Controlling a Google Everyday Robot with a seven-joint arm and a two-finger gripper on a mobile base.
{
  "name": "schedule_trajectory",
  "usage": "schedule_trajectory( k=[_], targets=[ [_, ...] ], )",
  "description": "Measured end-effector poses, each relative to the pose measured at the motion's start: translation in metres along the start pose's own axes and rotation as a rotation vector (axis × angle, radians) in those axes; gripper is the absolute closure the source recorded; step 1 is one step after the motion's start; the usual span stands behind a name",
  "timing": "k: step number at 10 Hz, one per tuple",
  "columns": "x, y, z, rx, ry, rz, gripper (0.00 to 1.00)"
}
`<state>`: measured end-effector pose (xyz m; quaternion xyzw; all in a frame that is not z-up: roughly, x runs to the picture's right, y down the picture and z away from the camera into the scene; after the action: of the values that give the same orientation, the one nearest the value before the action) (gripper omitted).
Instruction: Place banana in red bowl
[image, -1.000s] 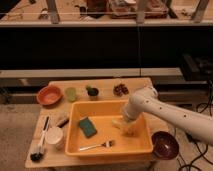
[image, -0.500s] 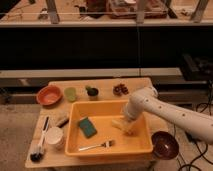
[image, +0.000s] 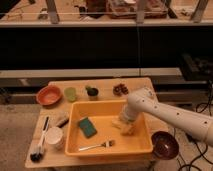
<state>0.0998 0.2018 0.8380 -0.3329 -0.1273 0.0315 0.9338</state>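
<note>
The red bowl (image: 49, 95) is a shallow orange-red bowl at the table's far left. My gripper (image: 125, 126) reaches down from the right into the yellow tub (image: 75, 131), at its right half. A small pale yellow shape, apparently the banana (image: 118, 123), lies on the tub floor right at the gripper's tip. I cannot tell whether the gripper holds it. The red bowl is well to the left of the gripper, outside the tub.
In the tub lie a green sponge (image: 88, 127) and a fork-like utensil (image: 98, 146). On the table stand a green cup (image: 70, 94), a dark cup (image: 92, 92), a dark fruit cluster (image: 120, 89), a white cup (image: 54, 137) and a brush (image: 39, 146). A dark maroon bowl (image: 165, 144) sits at the right.
</note>
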Motion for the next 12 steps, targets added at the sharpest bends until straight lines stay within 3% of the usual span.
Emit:
schedule_trajectory(
  k=[4, 6, 10, 12],
  targets=[
    [0.000, 0.002, 0.000, 0.029, -0.029, 0.011, 0.96],
    [0.001, 0.002, -0.009, 0.076, -0.058, 0.019, 1.00],
    [-0.011, 0.001, -0.079, 0.173, -0.104, -0.027, 1.00],
    [-0.028, -0.003, -0.129, 0.214, -0.122, -0.085, 1.00]
  ],
)
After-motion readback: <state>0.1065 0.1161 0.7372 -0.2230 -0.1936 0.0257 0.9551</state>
